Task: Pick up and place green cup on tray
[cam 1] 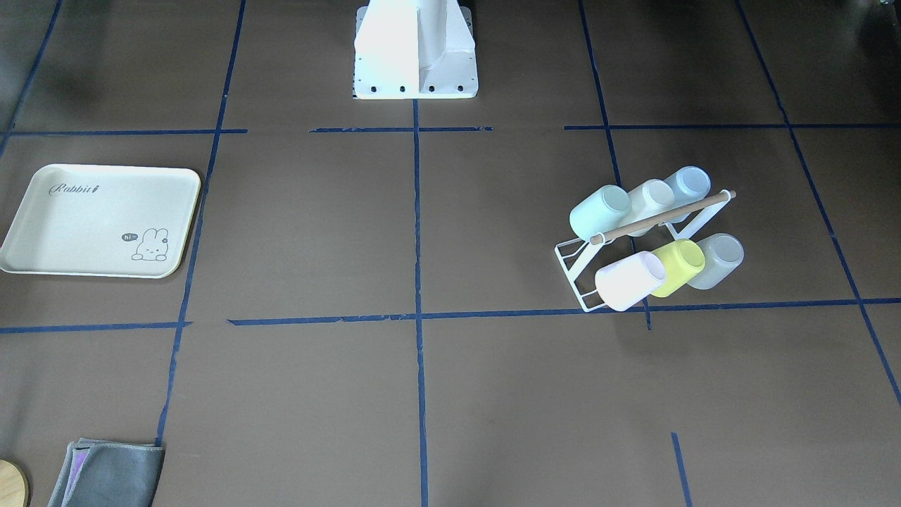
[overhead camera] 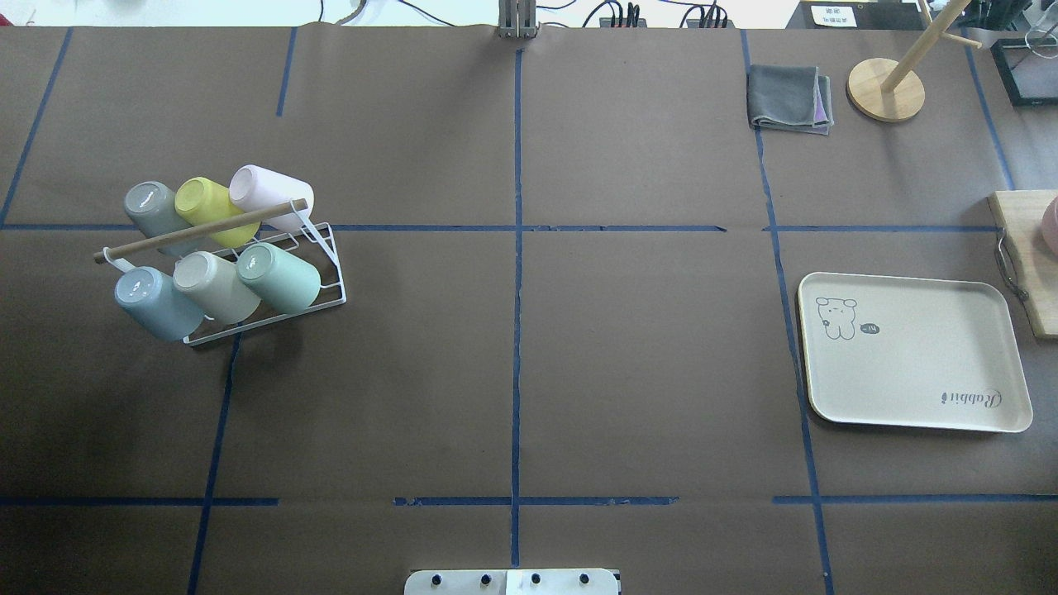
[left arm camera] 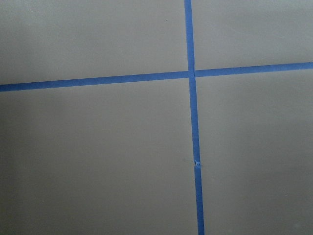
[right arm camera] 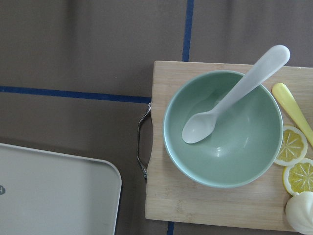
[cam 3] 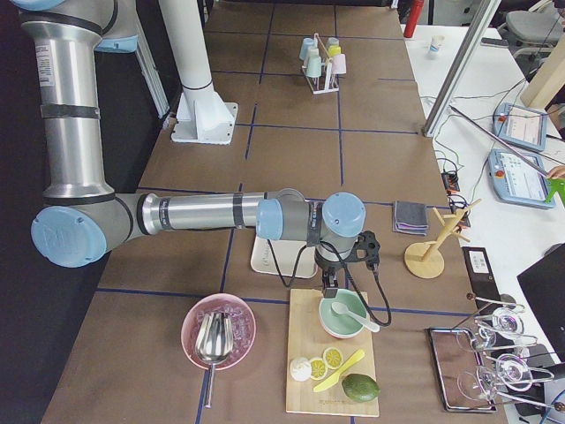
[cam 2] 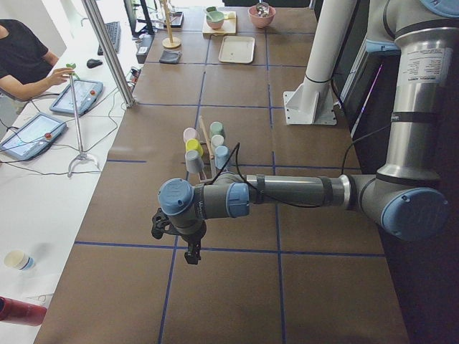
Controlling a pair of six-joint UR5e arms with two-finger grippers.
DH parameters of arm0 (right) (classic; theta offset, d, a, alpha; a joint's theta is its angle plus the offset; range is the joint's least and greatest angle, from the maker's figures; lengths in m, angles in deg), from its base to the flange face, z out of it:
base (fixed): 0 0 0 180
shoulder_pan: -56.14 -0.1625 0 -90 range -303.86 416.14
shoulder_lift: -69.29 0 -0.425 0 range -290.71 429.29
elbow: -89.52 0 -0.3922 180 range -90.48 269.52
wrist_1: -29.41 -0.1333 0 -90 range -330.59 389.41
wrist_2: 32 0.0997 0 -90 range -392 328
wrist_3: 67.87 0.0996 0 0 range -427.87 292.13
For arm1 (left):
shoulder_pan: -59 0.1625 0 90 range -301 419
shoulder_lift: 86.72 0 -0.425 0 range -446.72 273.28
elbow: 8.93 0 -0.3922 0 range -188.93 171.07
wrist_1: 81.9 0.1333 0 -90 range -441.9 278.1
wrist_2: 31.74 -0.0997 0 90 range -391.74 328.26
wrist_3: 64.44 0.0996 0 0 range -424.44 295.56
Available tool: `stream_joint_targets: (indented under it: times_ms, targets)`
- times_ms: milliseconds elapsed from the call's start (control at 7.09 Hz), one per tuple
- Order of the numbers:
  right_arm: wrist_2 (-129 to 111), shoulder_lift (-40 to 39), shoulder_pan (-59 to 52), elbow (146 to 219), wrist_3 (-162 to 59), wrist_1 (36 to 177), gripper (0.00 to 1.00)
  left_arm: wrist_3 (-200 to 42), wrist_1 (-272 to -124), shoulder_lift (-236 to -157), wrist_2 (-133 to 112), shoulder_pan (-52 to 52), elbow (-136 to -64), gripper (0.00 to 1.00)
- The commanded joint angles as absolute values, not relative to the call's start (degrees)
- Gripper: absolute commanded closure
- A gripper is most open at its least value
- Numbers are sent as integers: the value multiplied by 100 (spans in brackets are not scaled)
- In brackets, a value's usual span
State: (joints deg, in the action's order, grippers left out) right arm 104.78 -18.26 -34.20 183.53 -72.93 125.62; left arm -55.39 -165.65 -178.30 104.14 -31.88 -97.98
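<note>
- On the rack (overhead camera: 207, 230), the green cup (overhead camera: 281, 277) lay tilted at its row's end, well apart from the tray (overhead camera: 909, 372).
- Left gripper (cam 2: 192, 252) and right gripper (cam 3: 330, 288) hovered; whether either was spread or pressed together could not be told.

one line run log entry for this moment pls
green cup: on cup rack, untouched | tray: bare | left gripper: over bare table, jaws unclear | right gripper: over green bowl, jaws unclear
</note>
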Motion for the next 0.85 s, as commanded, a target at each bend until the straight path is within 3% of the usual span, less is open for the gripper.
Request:
stream_joint_targets:
  times_ms: [0,423,705]
  targets:
    - [10432,-1658,-3352,18356,-7183,12557,0,-5530,-16566,-17830,10414,-3188,-9875,0]
    - [10414,-1859,-2948,18757,-6351,12478,0,-5539,-16558,-17821,10414,-3188,-9937,0]
    - [10161,-2691,-2501,19426,-5139,11308,0,-5530,-16566,-17830,10414,-3188,-9954,0]
